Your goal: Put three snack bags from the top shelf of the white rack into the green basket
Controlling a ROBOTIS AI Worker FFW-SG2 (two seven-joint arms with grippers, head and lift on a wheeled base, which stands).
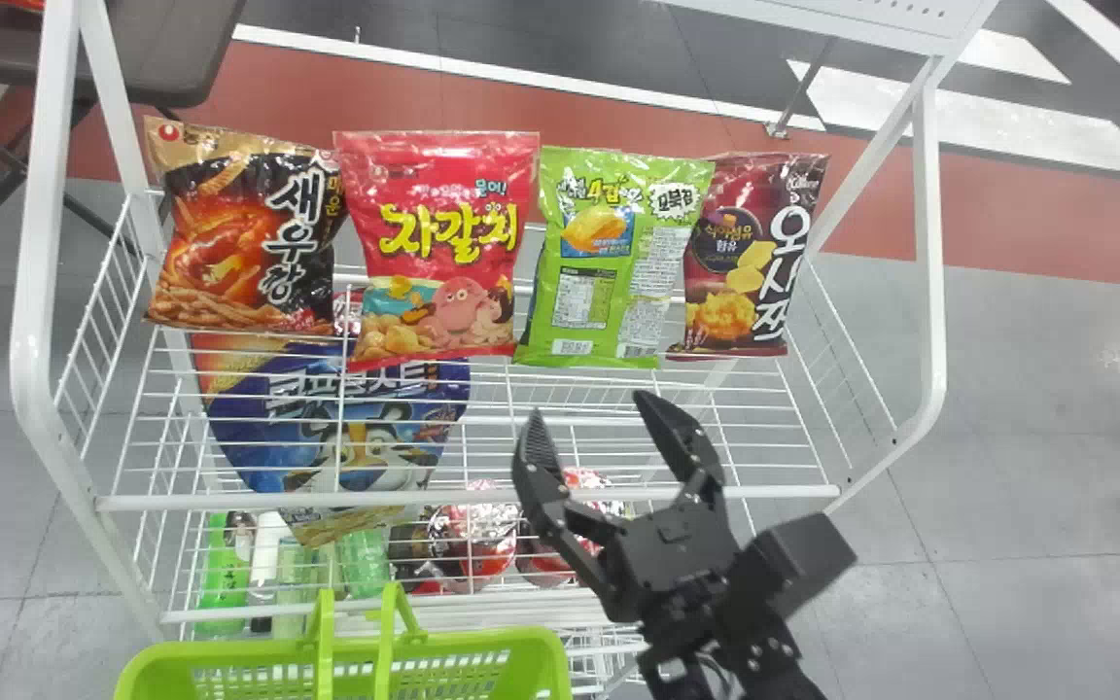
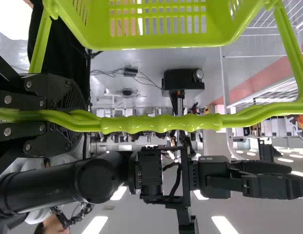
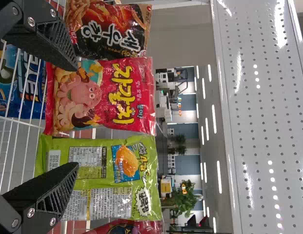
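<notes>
Grey floor with a broad red band runs behind the white wire rack (image 1: 931,253), whose top shelf (image 1: 278,502) carries four upright snack bags: the black-and-orange one (image 1: 239,233), the glossy red one (image 1: 438,253), the bright green one (image 1: 609,262) and the dark maroon one (image 1: 750,258). They stand faces outward, probably so you can take each from the front. Your right hand (image 1: 589,403) is open before the red and green bags, its spread likely meant to leave room for a bag's puffed body. Your left hand (image 2: 73,119) is closed on the handle of the green plastic basket (image 1: 531,639), holding it in front of the rack, which should keep the carry short. Pick one bag squarely first, since a finger straying onto its neighbour could tip that over
</notes>
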